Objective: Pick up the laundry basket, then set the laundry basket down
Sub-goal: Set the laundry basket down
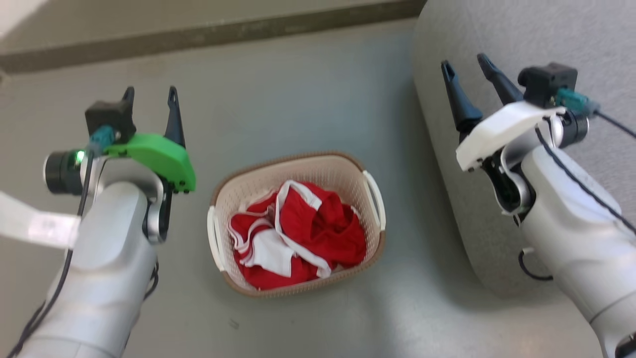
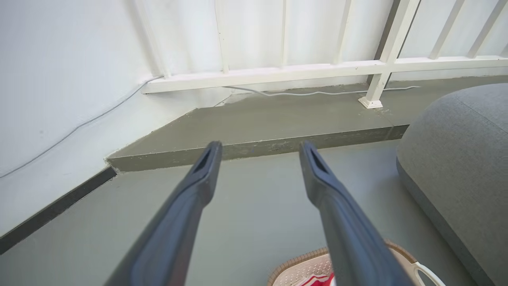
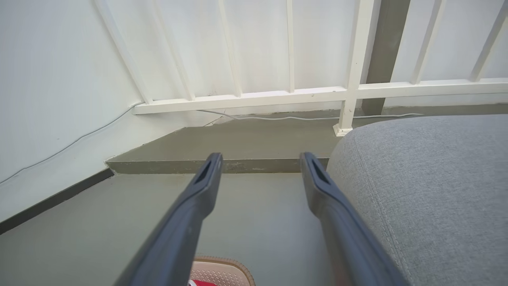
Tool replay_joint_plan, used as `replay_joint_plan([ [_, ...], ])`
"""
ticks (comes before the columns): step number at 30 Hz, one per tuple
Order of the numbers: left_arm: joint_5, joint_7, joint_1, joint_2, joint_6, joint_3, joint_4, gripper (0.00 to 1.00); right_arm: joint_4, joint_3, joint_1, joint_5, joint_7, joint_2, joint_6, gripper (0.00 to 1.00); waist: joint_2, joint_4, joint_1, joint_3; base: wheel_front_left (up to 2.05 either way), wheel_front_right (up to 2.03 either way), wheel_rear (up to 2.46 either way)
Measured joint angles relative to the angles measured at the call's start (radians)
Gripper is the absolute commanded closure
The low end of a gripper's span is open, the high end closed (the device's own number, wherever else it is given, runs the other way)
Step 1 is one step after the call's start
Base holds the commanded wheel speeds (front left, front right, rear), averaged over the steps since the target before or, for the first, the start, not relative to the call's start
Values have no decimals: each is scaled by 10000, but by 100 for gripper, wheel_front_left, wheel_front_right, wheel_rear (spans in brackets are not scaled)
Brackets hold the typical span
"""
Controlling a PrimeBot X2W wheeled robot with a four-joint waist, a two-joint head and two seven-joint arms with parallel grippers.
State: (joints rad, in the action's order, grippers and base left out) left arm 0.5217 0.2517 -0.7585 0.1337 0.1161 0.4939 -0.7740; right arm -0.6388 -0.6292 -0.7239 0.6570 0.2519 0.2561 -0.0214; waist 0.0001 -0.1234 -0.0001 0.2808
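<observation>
Approach to laundry basket [image 1: 308, 158]
Left gripper [image 1: 150, 94] and right gripper [image 1: 465, 62], both spread and empty: lower evenly onto the white handles [image 1: 375, 199].

Bare floor [image 1: 308, 84] lies open ahead of, behind and left of the laundry basket [image 1: 325, 174]. On its right a big grey cushion [image 1: 521, 54] bulges in near the right handle [image 1: 375, 199], leaving a narrower strip of floor. My right claw [image 1: 464, 60], fingers spread, hangs by that cushion's edge. My left claw [image 1: 150, 94], also spread, has clear floor between it and the left handle [image 1: 213, 238]. Red and white clothes [image 1: 308, 233] fill the basket's inside. Farther ahead a raised step [image 1: 198, 36] and a white railing [image 2: 317, 68] bound the floor.
</observation>
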Motion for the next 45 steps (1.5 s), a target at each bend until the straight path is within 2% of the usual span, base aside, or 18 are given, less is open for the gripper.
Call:
replay_joint_plan([
  [8,-677,0,1755,107,35,-426,1233,0,878,477,1410,-744,0,73,-410,0,0,-66,0,-1062,0,0,0],
  [16,-1298,0,3503,192,35,-1386,2082,0,1229,736,2875,-1129,0,157,-445,0,0,-105,0,-1993,0,0,0],
  [23,-1753,0,4816,107,35,-2115,2725,0,1523,884,3765,-1331,0,236,-604,0,0,-95,0,-2624,0,0,0],
  [33,-2385,0,6386,-242,50,-2763,3603,0,1908,1177,4822,-1639,0,290,-773,0,0,-33,0,-3017,0,0,0],
  [45,-2878,0,7478,-529,75,-3317,4504,0,2345,1653,5567,-1839,-2,328,-865,0,0,-46,0,-3147,0,0,0],
])
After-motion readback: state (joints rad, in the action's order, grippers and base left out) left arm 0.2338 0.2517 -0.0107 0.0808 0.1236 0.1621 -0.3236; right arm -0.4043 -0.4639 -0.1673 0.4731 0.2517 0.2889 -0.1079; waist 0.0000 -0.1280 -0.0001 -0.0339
